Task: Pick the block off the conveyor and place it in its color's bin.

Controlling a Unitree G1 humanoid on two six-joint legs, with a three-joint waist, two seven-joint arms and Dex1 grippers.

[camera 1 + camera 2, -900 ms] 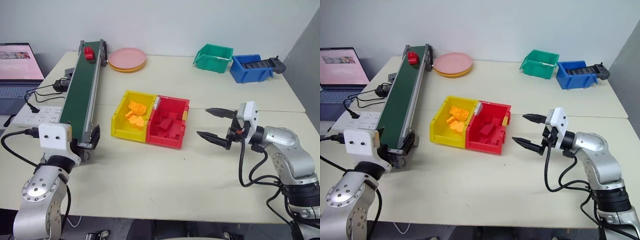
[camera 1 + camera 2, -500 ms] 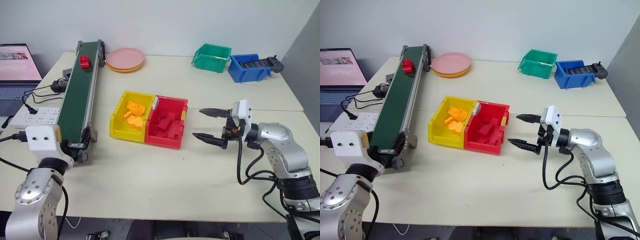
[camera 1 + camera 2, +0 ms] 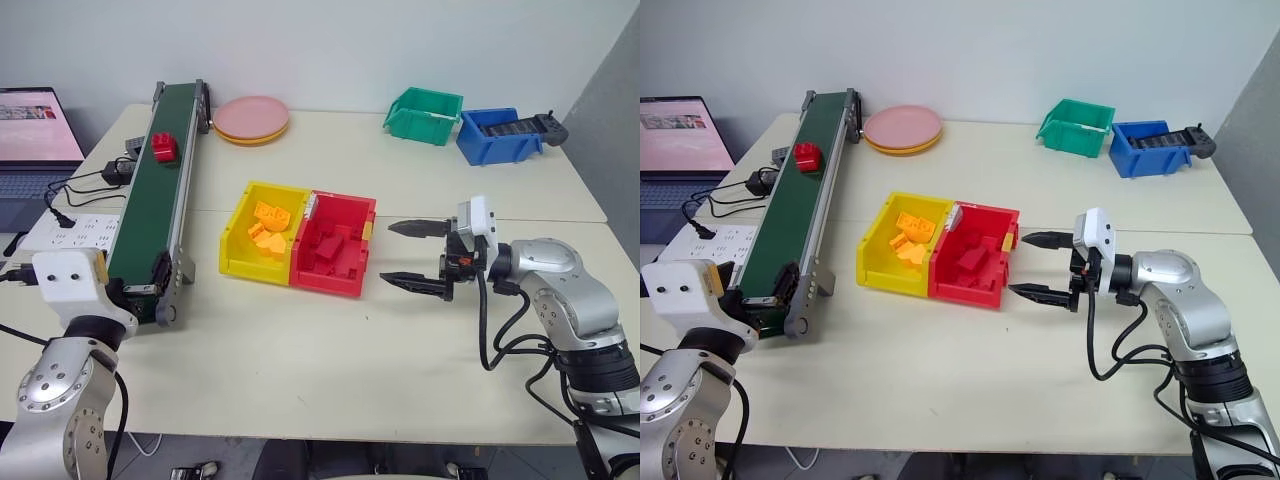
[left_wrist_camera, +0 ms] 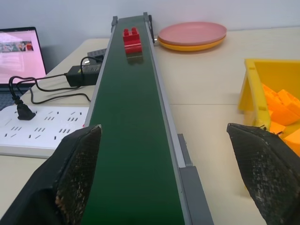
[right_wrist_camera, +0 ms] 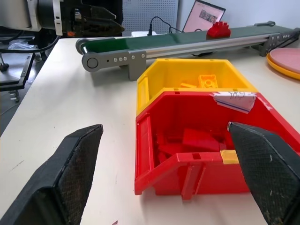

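Left eye view: the block (image 3: 163,147) is sitting on the conveyor (image 3: 150,215), on its far half. The right gripper (image 3: 412,255) is hovering just beside the red bin (image 3: 358,255), fingers spread, empty.

Left wrist view: the left gripper (image 4: 164,173) is pointing along the belt, fingers spread wide, empty.

Right wrist view: the red bin is adjoining the yellow bin (image 5: 187,75).

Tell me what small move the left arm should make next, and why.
Probably wait with the left end effector open at the near end of the conveyor: the red block is far up the belt, out of reach, and the open fingers already straddle the belt.
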